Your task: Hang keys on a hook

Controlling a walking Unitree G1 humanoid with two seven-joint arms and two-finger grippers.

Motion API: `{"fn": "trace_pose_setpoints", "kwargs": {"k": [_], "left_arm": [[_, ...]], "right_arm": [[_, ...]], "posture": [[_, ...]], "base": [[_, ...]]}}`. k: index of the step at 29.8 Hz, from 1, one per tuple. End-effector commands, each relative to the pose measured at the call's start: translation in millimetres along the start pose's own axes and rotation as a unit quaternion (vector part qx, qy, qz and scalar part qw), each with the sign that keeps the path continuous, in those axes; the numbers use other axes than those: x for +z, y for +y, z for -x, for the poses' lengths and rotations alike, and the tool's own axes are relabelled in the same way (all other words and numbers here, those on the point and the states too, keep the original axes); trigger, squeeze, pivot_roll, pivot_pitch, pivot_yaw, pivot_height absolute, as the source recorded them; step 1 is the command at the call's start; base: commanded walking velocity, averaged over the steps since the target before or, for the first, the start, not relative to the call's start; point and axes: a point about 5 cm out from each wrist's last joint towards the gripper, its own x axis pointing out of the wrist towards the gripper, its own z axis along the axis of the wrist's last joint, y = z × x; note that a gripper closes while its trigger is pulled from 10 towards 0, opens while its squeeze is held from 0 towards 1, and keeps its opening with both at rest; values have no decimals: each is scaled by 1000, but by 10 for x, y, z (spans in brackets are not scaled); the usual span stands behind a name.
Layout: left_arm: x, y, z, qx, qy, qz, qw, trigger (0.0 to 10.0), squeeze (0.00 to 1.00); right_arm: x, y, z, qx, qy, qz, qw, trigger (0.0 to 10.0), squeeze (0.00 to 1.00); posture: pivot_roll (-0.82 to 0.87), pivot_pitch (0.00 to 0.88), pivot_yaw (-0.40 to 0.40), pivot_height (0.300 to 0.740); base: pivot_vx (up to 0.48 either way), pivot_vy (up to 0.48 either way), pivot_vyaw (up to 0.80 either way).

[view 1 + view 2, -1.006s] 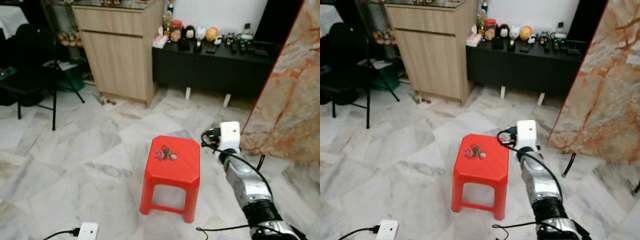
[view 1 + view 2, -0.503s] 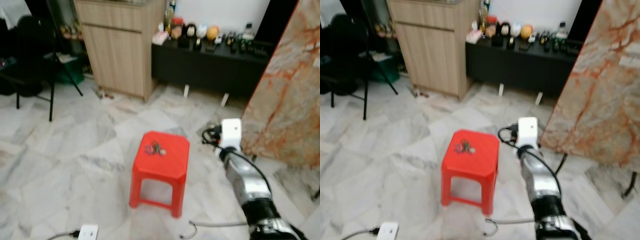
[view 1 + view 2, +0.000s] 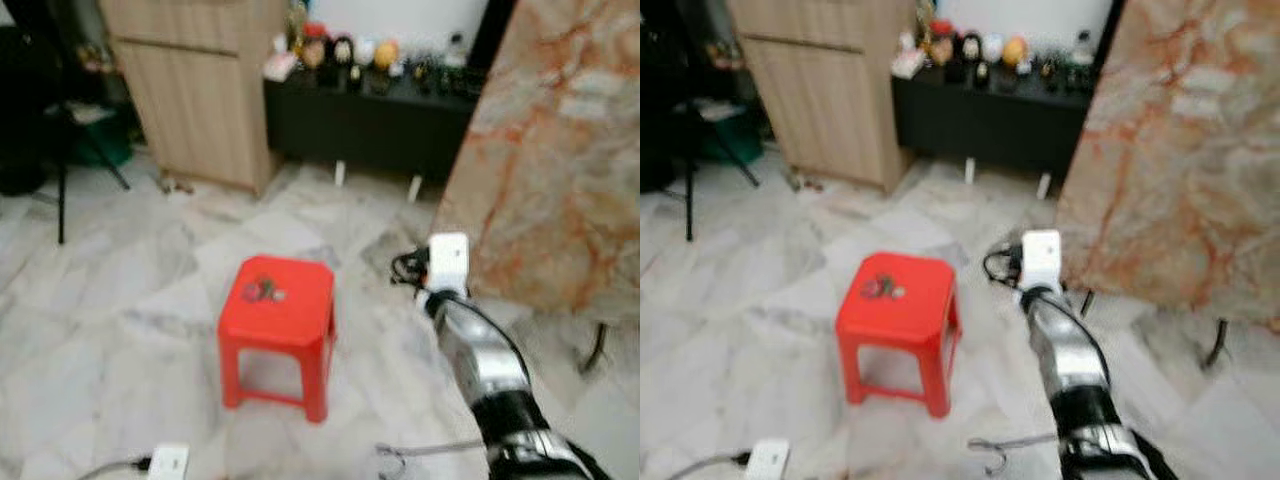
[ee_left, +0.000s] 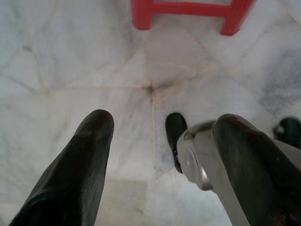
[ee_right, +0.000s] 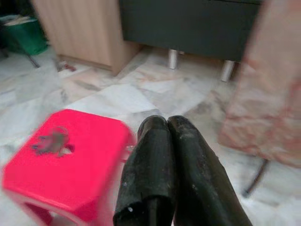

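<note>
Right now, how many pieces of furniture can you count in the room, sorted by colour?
Red: 1, the plastic stool with the bunch of keys on its seat
Light wood: 1, the cabinet
Black: 2, the low sideboard with small figurines on top and the chair at the left
Total: 4 pieces of furniture

Marble floor (image 3: 120,300), wooden cabinet (image 3: 195,95), black low sideboard (image 3: 360,125), marble slab (image 3: 560,150)

Red stool (image 3: 277,300), grey-veined white marble floor (image 3: 120,300), orange-veined slab (image 3: 560,150).
</note>
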Motion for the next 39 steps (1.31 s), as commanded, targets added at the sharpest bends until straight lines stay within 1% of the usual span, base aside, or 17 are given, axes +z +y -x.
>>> {"fn": "trace_pose_setpoints", "kwargs": {"k": [1,6,8,16,17,20,24,25,27,28,29,30,32,36,37,38,39], "left_arm": [[-25,-97,-2,-14,1,4,1000,10000,0],[10,-87,-4,-15,-11,1,1000,10000,0],[136,-59,-13,-20,-48,-11,999,10000,0],[467,34,-24,-24,-123,-27,992,10000,0],[633,48,-19,-33,-157,-43,986,10000,0],[823,55,-7,-43,-190,-61,979,10000,0],[1156,2,66,-73,-257,-86,960,10000,0],[1156,2,66,-73,-257,-86,960,10000,0],[1341,-41,124,-83,-292,-98,948,10000,0],[1341,-41,124,-83,-292,-98,948,10000,0],[1573,-101,214,-97,-331,-108,932,10000,0],[1709,-148,280,-108,-353,-116,922,10000,0],[1742,-176,297,-115,-357,-124,919,10000,0],[1836,-357,394,-183,-362,-153,901,10000,0],[1836,-357,394,-183,-362,-153,901,10000,0],[1848,-395,414,-204,-360,-154,897,10000,0],[1848,-395,414,-204,-360,-154,897,10000,0]], "right_arm": [[-37,-124,31,-19,9,-2,1000,10000,0],[-33,-104,37,-17,6,-2,1000,10000,0],[10,-54,24,-9,0,-6,1000,10000,0],[51,48,10,15,-1,-2,1000,10000,0],[58,78,12,26,3,2,1000,10000,0],[62,105,16,39,11,8,999,10000,0],[112,205,47,91,20,31,995,10000,0],[112,205,47,91,20,31,995,10000,0],[131,224,62,112,24,54,992,10000,0],[131,224,62,112,24,54,992,10000,0],[162,230,81,142,38,78,986,10000,0],[181,237,95,164,47,96,981,10000,0],[187,250,102,179,49,109,977,10000,0],[191,305,167,254,73,183,947,10000,0],[191,305,167,254,73,183,947,10000,0],[220,307,191,278,72,201,936,10000,0],[220,307,191,278,72,201,936,10000,0]], "posture": [[73,70,-39,740],[72,59,-38,740],[82,47,-36,740],[86,38,-31,740],[83,31,-26,740],[84,27,-26,740],[85,18,-27,740],[85,18,-27,740],[87,21,-30,740],[87,21,-30,740],[84,36,-33,740],[84,38,-33,740],[82,41,-32,740],[74,50,-29,740],[74,50,-29,740],[74,56,-31,740],[74,56,-31,740]], "base": [[0,-247,-712],[0,-49,-259],[0,0,0],[0,0,0],[0,0,0],[0,0,0],[0,0,0],[0,0,0],[0,0,0],[0,0,0],[0,0,0],[0,0,0],[0,0,0],[0,0,0],[0,0,0],[0,0,0],[0,0,0]]}}
